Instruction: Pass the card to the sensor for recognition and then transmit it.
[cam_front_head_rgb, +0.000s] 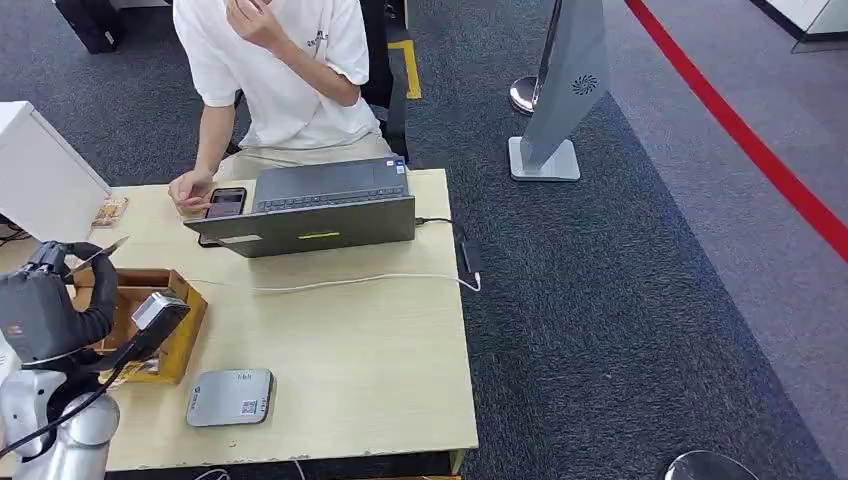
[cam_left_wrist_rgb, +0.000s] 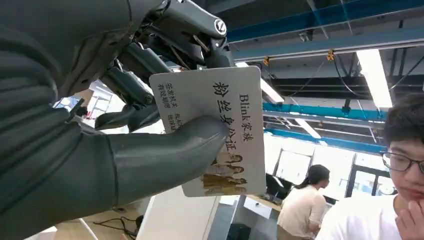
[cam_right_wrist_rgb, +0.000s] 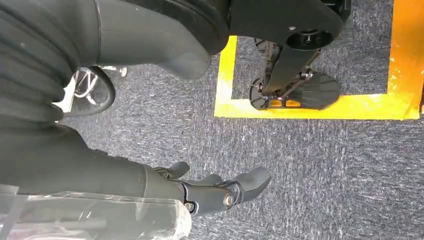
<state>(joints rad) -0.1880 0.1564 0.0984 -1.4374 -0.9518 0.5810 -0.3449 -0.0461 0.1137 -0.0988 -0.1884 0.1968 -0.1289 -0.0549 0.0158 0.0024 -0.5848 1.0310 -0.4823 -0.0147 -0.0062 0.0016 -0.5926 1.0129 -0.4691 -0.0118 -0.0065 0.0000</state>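
Note:
My left hand (cam_front_head_rgb: 48, 292) is raised at the table's left edge, above the wooden box (cam_front_head_rgb: 178, 335). It pinches a white card (cam_left_wrist_rgb: 235, 107) with black Chinese print and a photo strip between thumb (cam_left_wrist_rgb: 165, 155) and fingers. From the head view the card (cam_front_head_rgb: 100, 254) appears edge-on, as a thin tilted sliver. The grey flat card sensor (cam_front_head_rgb: 230, 397) lies on the table near the front edge, to the right of and below the hand. My right hand (cam_right_wrist_rgb: 215, 192) hangs over grey carpet, fingers apart and holding nothing.
A person in a white shirt (cam_front_head_rgb: 280, 70) sits behind the table, one hand (cam_front_head_rgb: 190, 190) by a phone (cam_front_head_rgb: 226, 203). An open laptop (cam_front_head_rgb: 320, 212) and a white cable (cam_front_head_rgb: 340, 283) cross the table's (cam_front_head_rgb: 380, 360) far half. A white box (cam_front_head_rgb: 40, 180) stands at the far left.

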